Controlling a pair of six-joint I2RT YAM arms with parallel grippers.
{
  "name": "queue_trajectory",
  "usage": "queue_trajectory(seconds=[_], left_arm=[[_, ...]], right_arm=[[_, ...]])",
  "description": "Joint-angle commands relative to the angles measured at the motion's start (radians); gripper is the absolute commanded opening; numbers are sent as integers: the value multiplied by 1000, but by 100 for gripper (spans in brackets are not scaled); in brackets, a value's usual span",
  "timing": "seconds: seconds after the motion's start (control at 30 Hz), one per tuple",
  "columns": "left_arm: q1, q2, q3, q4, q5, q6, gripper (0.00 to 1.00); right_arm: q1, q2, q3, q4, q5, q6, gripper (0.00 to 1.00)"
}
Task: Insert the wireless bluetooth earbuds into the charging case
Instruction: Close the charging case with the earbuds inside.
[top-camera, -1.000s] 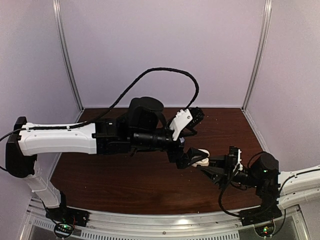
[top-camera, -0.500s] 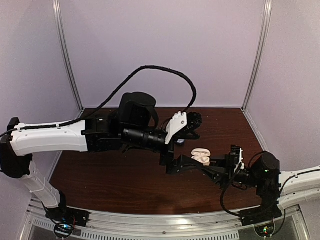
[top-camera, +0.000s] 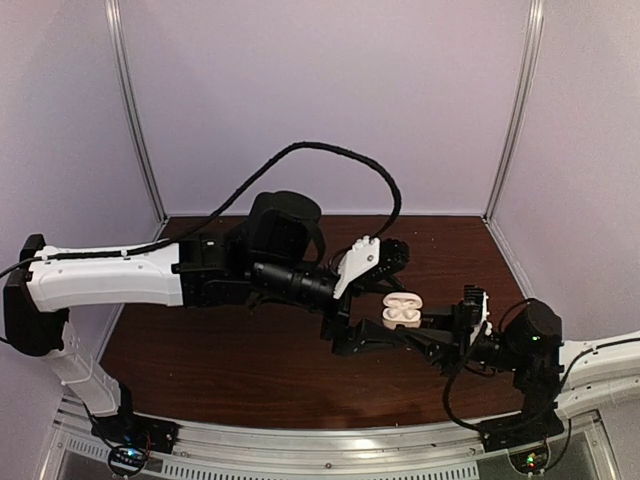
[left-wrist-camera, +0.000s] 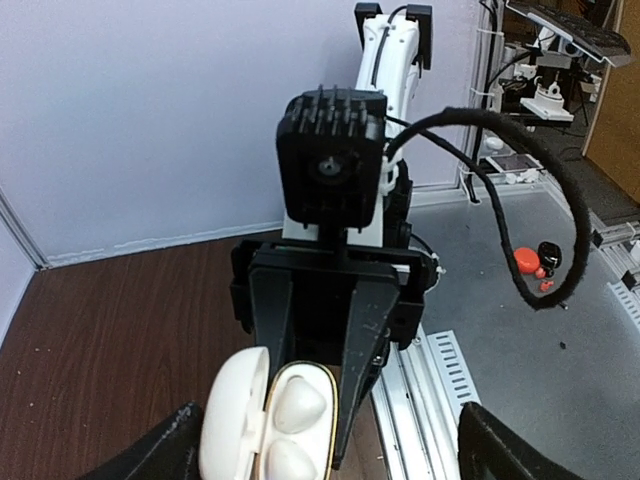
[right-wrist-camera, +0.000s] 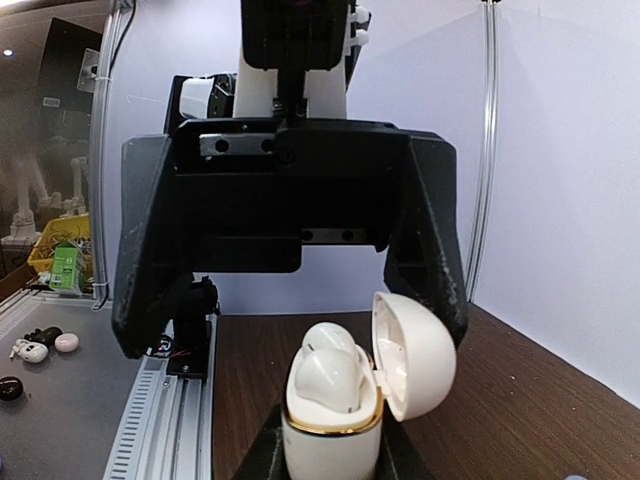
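Since one second ago the left gripper (top-camera: 350, 335) has begun to close, but its fingers (left-wrist-camera: 150, 455) still stand wide apart with the charging case between them. The case now shows with its lid (right-wrist-camera: 415, 355) open.

The right gripper (top-camera: 418, 336) is clamped on the lower body of the case and holds it upright above the dark wooden table (top-camera: 230, 350). The lid hangs open to one side. Two white earbuds (right-wrist-camera: 325, 370) sit inside the case. In the right wrist view they appear to rise above the gold rim, so I cannot tell whether they are fully seated.

The main risk, in my judgement, is the closing of the lid. If an earbud is not fully down in its socket, the lid can press on it and stay half open, or the earbud can jump out and fall on the table. A second risk is the grip, because the right fingers hold only the smooth, rounded base. A push from the left fingers on the lid, given from the side, can turn the case between the pads or slide it out. A slow push, in line with the hinge, seems safer.
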Motion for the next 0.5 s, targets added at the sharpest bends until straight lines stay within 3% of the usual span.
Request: queue_trajectory(seconds=[0.0,0.17,0.3,0.47], left_arm=[[-38,-15,-7,18,81,64,86],[-52,-33,-18,4,120,107,77],[-52,-71,-41,20,46,118,78],[-31,-146,-119,136,-172,33,94]], right_arm=[[-22,-13,8,29,32,52,0],[-53,-17,5,42,35,100,0],[-67,-14,3,48,33,126,0],[-107,-4,20,1,84,185,0]])
